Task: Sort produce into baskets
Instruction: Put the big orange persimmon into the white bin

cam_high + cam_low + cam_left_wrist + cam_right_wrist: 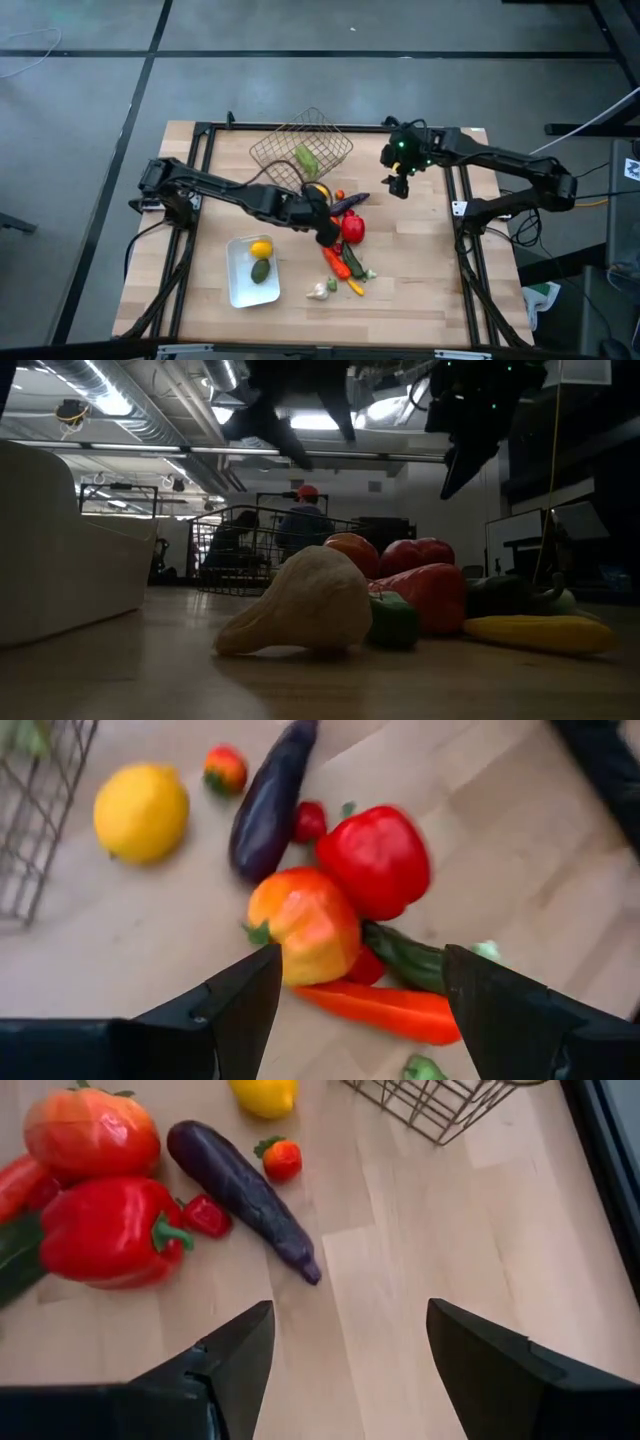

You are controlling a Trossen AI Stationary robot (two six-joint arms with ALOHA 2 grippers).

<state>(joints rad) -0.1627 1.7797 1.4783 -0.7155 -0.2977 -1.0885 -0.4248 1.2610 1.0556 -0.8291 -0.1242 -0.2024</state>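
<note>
The produce lies in a pile mid-table: a red pepper [375, 860], an orange tomato [305, 925], a purple eggplant [240, 1185], a lemon [140, 812], a long red-orange pepper, a dark green pepper and garlic [300, 605]. My left gripper [360, 1010] hangs open just above the orange tomato, touching nothing. My right gripper [350, 1350] is open over bare table right of the eggplant [348, 203]. The wire basket [300, 150] at the back holds a green piece [307, 158]. The white tray [235, 290] at the front left holds a lemon [261, 249] and an avocado [260, 270].
A small strawberry-like piece [282, 1158] and a small red piece [207, 1215] lie beside the eggplant. Black frame rails [462, 250] run along the table's left and right sides. Bare wood lies right of the pile. A person [305, 520] shows in the room beyond the table.
</note>
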